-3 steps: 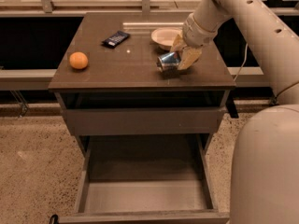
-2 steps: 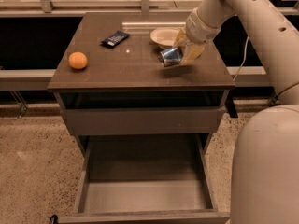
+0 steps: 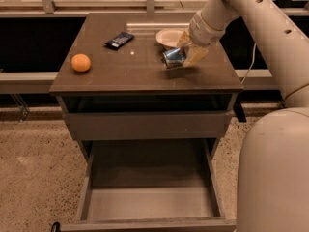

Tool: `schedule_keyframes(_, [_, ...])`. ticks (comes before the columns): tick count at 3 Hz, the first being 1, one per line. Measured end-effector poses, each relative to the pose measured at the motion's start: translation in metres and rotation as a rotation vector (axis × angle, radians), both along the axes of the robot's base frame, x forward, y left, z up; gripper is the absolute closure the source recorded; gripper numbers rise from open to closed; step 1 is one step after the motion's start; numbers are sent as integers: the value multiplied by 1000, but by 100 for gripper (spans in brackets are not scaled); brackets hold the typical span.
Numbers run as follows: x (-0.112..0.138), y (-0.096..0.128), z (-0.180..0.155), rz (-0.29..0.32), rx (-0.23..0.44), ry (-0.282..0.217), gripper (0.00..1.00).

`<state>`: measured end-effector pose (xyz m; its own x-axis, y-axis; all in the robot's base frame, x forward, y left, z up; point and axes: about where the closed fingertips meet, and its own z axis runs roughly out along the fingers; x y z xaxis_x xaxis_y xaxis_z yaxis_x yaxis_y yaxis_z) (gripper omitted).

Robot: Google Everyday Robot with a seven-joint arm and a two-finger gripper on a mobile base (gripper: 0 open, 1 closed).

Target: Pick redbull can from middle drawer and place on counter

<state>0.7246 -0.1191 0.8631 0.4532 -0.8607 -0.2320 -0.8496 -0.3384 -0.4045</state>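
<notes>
The redbull can (image 3: 174,57), silver and blue, is tilted over the right part of the counter (image 3: 130,71). My gripper (image 3: 184,52) is opening around the can, with tan fingers (image 3: 194,56) on either side of it, next to the bowl. I cannot tell whether the can touches the counter. The middle drawer (image 3: 149,202) stands pulled out below, with a bare grey floor and nothing in it.
A white bowl (image 3: 169,36) sits at the back right of the counter, right behind the can. A flat black snack packet (image 3: 119,39) lies at the back middle. An orange (image 3: 80,62) sits at the left. The shallower top drawer (image 3: 145,124) is slightly open.
The gripper with the can has moved a little up and away from the front of the counter, toward the bowl. The rest has stayed in place.
</notes>
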Motion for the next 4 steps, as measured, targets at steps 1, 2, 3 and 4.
schedule_keyframes(1, [2,2,-3,2,2,0,11])
schedule_keyframes(2, [3,4,-6,3,3,1,0])
schedule_keyframes(3, [3,4,-5,3,3,1,0])
schedule_keyframes(4, [-10,-3,23,4,-27,-45,0])
